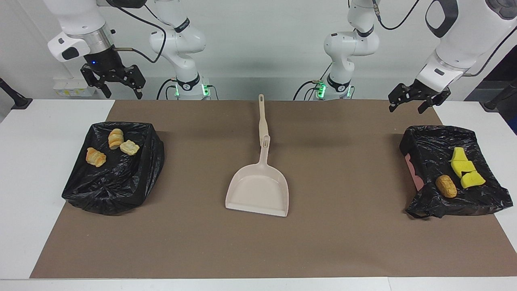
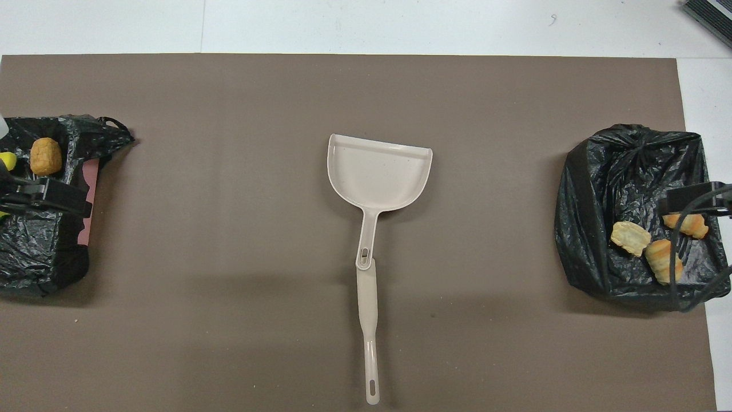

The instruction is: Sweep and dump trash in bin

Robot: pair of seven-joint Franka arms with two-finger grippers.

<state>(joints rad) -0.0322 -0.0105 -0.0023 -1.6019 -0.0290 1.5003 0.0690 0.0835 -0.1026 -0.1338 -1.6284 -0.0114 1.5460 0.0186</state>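
My left claw (image 1: 416,101) hangs released and empty in the air, just above the lined bin (image 1: 424,139) at the left arm's end of the table (image 1: 32,169). Taking the dustpan (image 1: 258,192) in the middle of the mat as my landmark, this claw is off toward the left arm's end and nearer my base than the pan's scoop. Below it, well apart, the yellow sponge wedges (image 1: 464,167) lie inside that bin, touching one another, with the brown crusty nugget (image 1: 446,186) just beside them.

My right claw (image 1: 115,83) is also released, holding nothing, up in the air, toward the right arm's end from the dustpan. Beneath it, apart from it, sits the other black-lined bin (image 1: 121,182), and in it the three croissant-like pieces (image 1: 115,138) lie close together, two of them touching.

The dustpan lies flat with its scoop mouth pointing away from me. The brush handle (image 1: 262,115) lies in line with the pan's handle, its end touching it, on the side nearer me. Both claws are well apart from the dustpan.
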